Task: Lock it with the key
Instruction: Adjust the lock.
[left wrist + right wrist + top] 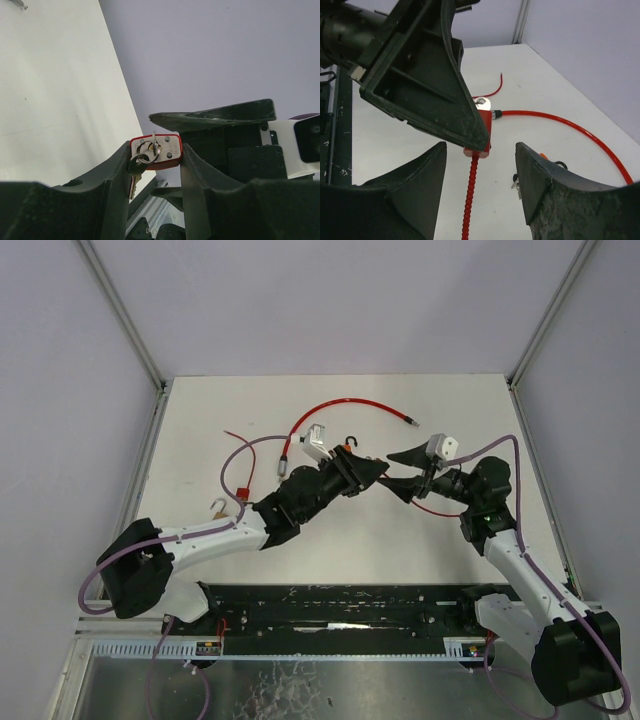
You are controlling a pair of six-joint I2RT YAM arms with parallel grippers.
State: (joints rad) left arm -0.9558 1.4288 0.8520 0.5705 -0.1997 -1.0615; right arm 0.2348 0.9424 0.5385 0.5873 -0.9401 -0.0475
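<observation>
A red padlock (170, 148) is raised above the white table, and my left gripper (156, 152) is shut on its two sides. A silver key (154, 142) sits in its keyhole with a ring through it, and a dark-headed key (134, 169) dangles from that ring. In the right wrist view the lock (483, 134) shows under the left gripper's finger (430, 85), with a red cable (470, 200) running down from it. My right gripper (480, 170) is open, facing the lock from a short distance. In the top view the two grippers (372, 472) (405, 478) meet tip to tip at mid table.
The red cable (350, 405) loops across the far middle of the table. A small brass padlock (218, 507) and an orange tag (242, 493) lie at the left. Loose keys (516, 182) lie under the left gripper. A black rail (330, 605) runs along the near edge.
</observation>
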